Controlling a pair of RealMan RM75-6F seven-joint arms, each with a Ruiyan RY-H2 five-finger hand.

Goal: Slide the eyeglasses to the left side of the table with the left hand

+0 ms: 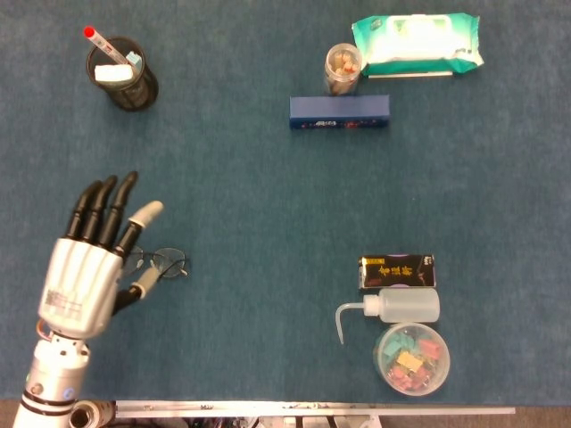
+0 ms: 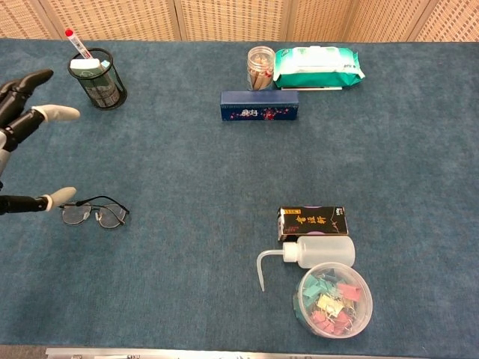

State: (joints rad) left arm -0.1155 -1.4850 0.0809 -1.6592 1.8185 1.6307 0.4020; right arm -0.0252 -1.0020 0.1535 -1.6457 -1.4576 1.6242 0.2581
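The thin-framed eyeglasses (image 1: 165,263) lie flat on the blue table cloth at the left, also in the chest view (image 2: 95,214). My left hand (image 1: 85,276) hangs just left of them with its fingers spread and nothing in it. In the head view its thumb (image 1: 141,283) tip is just on the near side of the glasses' left lens. In the chest view the thumb tip (image 2: 58,197) sits just off the frame's left end, and I cannot tell whether it touches. My right hand shows in neither view.
A black mesh cup (image 1: 123,73) with pens stands at the far left. A blue box (image 1: 339,111), a jar (image 1: 342,69) and a wipes pack (image 1: 417,43) sit at the back. A black carton (image 1: 397,271), squeeze bottle (image 1: 401,306) and tub of clips (image 1: 411,358) are front right.
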